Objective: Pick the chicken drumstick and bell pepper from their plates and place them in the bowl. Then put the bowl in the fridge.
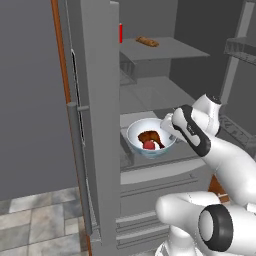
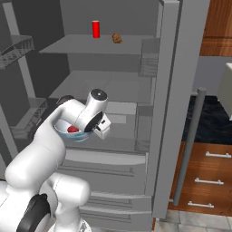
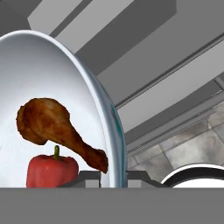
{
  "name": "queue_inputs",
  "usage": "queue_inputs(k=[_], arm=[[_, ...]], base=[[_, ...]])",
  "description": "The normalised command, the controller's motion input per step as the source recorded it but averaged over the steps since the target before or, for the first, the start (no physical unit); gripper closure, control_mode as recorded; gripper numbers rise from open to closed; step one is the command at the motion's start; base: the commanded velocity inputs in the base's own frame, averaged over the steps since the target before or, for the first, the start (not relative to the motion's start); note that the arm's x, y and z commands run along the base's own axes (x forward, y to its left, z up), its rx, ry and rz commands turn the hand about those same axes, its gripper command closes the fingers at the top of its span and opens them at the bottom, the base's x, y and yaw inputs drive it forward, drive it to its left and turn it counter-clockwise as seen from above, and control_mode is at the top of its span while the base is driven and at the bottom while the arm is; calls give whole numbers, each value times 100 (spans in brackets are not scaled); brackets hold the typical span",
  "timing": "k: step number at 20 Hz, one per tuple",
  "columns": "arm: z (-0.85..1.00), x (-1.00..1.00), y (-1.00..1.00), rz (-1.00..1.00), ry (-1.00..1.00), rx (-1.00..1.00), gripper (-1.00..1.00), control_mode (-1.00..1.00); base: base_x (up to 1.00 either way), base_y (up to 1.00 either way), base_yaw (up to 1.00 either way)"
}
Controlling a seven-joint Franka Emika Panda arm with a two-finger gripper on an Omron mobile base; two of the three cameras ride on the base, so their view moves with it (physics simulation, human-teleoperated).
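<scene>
A: Bowl — where is it?

B: Inside the open fridge, at the level of a middle shelf, just over the ledge above the drawers. From the left base view it sits at the front of that shelf space, near the fridge's left door edge.

A: And the food?

B: Both pieces are in it. The chicken drumstick lies across the inside, its thin end toward the rim, and the bell pepper sits just beside it, touching or nearly so.

A: The hand?

B: The hand is clamped on the bowl's rim, one finger inside the wall and one outside. In the right base view the wrist covers that side of the bowl.

A: Anything else in there?

B: A slim red bottle and a tan bread-like item on the top shelf, well apart from the bowl.
</scene>
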Motion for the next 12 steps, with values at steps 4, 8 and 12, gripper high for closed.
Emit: queue_inputs(k=[4, 8, 12], arm=[[0, 0, 0, 0, 0, 0, 100, -100], [0, 0, 0, 0, 0, 0, 100, -100], [19, -5, -5, -21, -14, 8, 100, -100]], base=[[0, 0, 0], [0, 0, 0], [0, 0, 0]])
